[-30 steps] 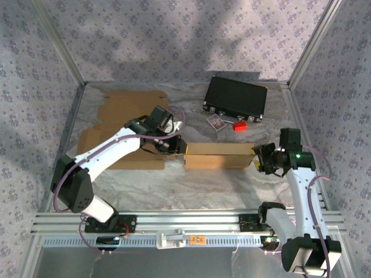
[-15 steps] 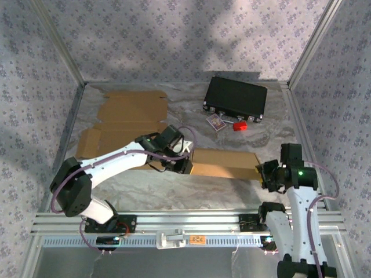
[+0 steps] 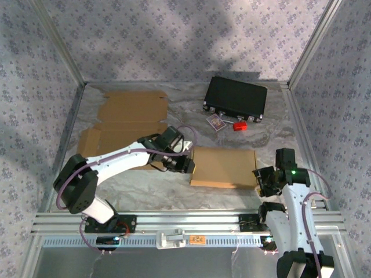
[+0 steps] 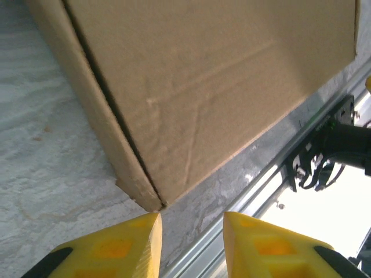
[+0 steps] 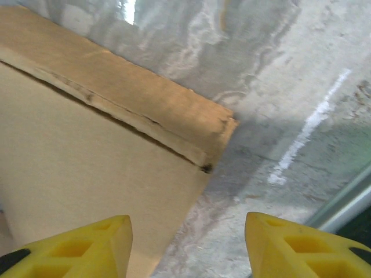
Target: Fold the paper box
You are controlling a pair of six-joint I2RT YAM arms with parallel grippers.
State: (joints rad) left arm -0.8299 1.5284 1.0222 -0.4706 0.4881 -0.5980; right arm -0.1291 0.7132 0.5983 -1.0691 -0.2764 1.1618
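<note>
Box (image 3: pixel 223 167) judged light, thin card, stiff along creases but easily dented, best gripped at end edges; left gripper (image 4: pixel 191 225) and right gripper (image 5: pixel 186 225) parted, empty.

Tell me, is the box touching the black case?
Apart. The top view shows bare table between the box and the case.

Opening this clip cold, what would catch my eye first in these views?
A folded brown cardboard box lies flat at mid-table. The left gripper is at its left edge and the right gripper at its right edge, both open and holding nothing. Behind it, a flat unfolded cardboard sheet lies at the back left and a black case at the back right.
</note>
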